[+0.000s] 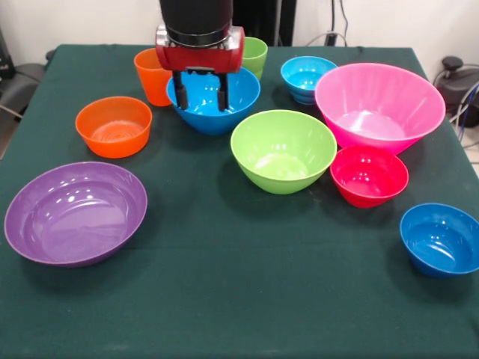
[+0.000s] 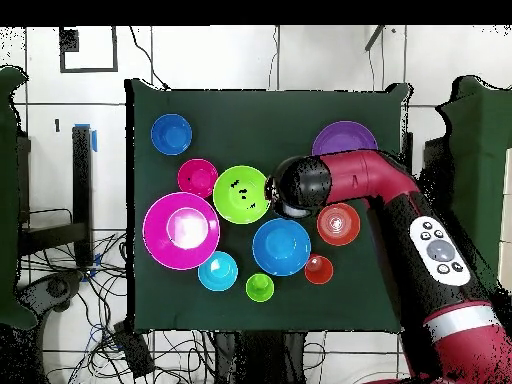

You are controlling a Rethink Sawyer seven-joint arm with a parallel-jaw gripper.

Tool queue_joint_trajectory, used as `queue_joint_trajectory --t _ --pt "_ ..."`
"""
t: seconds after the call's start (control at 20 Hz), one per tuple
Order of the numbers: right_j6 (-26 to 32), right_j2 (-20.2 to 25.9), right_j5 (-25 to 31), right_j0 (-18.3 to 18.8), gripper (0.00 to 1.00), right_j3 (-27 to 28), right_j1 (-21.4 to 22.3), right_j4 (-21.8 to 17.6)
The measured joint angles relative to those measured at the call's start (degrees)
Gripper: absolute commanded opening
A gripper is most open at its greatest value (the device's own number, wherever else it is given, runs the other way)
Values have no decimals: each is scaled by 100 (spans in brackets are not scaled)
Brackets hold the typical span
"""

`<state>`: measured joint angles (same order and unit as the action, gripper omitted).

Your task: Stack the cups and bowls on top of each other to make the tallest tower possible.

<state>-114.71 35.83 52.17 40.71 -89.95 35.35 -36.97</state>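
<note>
The gripper [image 1: 202, 91] is seen hanging in front of the large blue bowl [image 1: 213, 105] at the back of the green table [image 1: 224, 299], fingers spread apart with nothing held. All pieces are sat separately, nothing stacked: orange cup [image 1: 151, 75] and green cup [image 1: 254, 54] behind that bowl, lime bowl [image 1: 283, 149] mid-table, pink bowl [image 1: 378, 105] and red bowl [image 1: 369, 176] beside it. The purple bowl [image 1: 75, 213] and orange bowl [image 1: 114, 126] are found on the other side, with small blue bowls at the back [image 1: 307, 77] and the near corner [image 1: 440, 239].

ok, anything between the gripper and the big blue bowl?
Nothing visible. The gripper hangs open in front of the large blue bowl, fingertips appearing inside its rim in the front view. The orange cup and green cup stand off to the sides.
</note>
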Motion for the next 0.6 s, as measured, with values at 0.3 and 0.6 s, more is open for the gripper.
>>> queue_joint_trajectory --t 0.3,0.6 --pt "0 -78 0 -429 100 103 154 -90" --pt "0 -101 0 -748 100 215 213 -114"
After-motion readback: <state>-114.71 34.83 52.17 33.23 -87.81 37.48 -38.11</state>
